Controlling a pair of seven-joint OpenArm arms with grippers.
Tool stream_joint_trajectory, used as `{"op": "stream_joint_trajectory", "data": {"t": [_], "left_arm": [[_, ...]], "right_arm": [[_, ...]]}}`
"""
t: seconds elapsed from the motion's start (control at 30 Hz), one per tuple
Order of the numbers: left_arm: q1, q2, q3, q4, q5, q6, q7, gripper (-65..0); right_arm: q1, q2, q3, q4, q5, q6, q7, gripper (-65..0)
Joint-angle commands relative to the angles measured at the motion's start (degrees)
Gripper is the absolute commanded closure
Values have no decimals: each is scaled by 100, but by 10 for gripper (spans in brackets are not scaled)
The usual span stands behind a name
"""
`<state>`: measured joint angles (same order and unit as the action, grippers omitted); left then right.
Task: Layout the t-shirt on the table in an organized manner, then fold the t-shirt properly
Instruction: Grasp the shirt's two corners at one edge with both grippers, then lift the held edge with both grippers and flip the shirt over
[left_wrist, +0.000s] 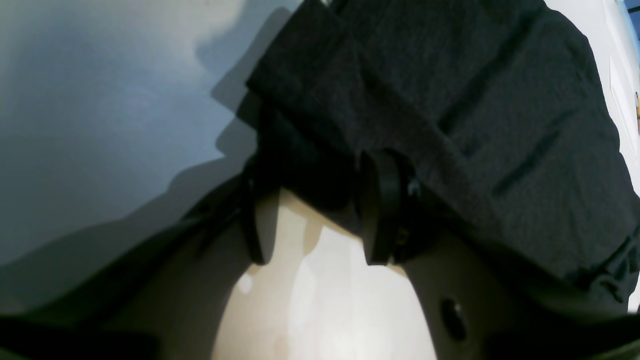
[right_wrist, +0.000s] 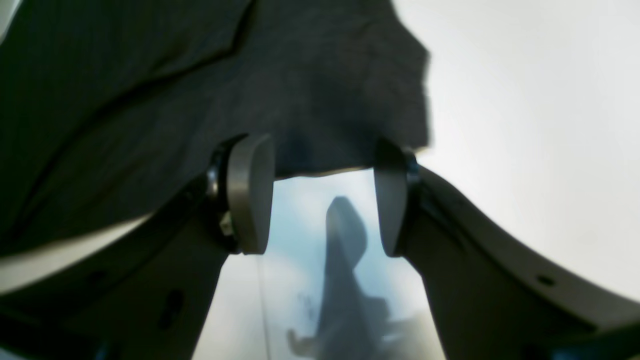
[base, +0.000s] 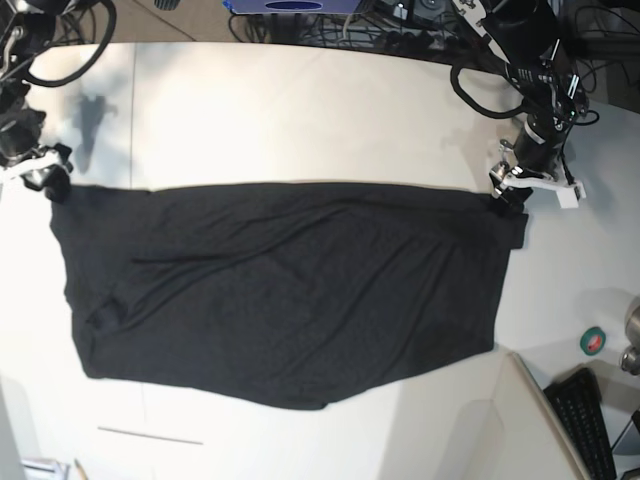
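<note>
The black t-shirt (base: 280, 290) lies spread wide across the off-white table (base: 300, 110), with a few creases and no print showing. My left gripper (base: 510, 195) is at the shirt's far corner on the base view's right. Close up, my left gripper (left_wrist: 320, 200) has its jaws apart, with the t-shirt (left_wrist: 450, 100) edge lying between the dark fingers (left_wrist: 382, 210). My right gripper (base: 50, 180) is at the opposite far corner. In the right wrist view, my right gripper (right_wrist: 320, 170) stands open, its grey pads (right_wrist: 250, 195) straddling the t-shirt (right_wrist: 200, 75) hem over the table (right_wrist: 525, 125).
A green and black tape roll (base: 593, 341) and a metal object (base: 632, 345) sit at the right edge. A black keyboard (base: 585, 420) lies at the bottom right beside a white panel (base: 470, 430). Cables (base: 400, 20) run along the far edge.
</note>
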<state>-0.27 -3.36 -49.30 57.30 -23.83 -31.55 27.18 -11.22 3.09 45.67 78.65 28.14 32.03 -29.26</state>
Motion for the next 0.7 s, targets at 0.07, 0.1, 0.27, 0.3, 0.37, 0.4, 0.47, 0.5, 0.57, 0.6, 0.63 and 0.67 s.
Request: {"op": "stream_joint_trajectory", "data": {"t": [0.07, 0.1, 0.27, 0.3, 0.37, 0.4, 0.47, 0.5, 0.57, 0.6, 0.63, 0.67], "left_arm": [[32, -73, 2, 24, 102, 65, 108, -161], [32, -73, 2, 24, 102, 65, 108, -92], [49, -82, 2, 59, 111, 311, 108, 0], [49, -82, 2, 59, 111, 390, 108, 0], [58, -82, 2, 59, 111, 425, 108, 0], [58, -82, 2, 59, 111, 425, 108, 0], [58, -82, 2, 68, 111, 425, 108, 0], [58, -82, 2, 68, 111, 425, 108, 0], [67, -82, 2, 68, 111, 425, 108, 0], [67, -82, 2, 68, 111, 425, 117, 0], [76, -82, 2, 68, 111, 425, 117, 0], [128, -82, 2, 68, 111, 425, 117, 0]], "right_arm": [[256, 82, 273, -380, 83, 36, 99, -308], [292, 82, 246, -485, 83, 36, 99, -308], [388, 29, 308, -608, 83, -421, 29, -312], [397, 3, 308, -696, 109, -737, -85, -312], [503, -15, 308, -881, 118, -1062, -147, -314], [547, -15, 317, -995, 118, -1062, -156, -314], [678, -15, 317, -1267, 118, -1062, -173, -314], [740, -15, 317, -1382, 118, -1062, -173, -314], [828, 3, 317, -1549, 118, -1062, -173, -314], [854, 12, 317, -1610, 118, -1062, -165, -314], [916, 20, 317, -1672, 118, -1062, -165, -315], [960, 29, 317, -1760, 118, -1062, -165, -315]]}}
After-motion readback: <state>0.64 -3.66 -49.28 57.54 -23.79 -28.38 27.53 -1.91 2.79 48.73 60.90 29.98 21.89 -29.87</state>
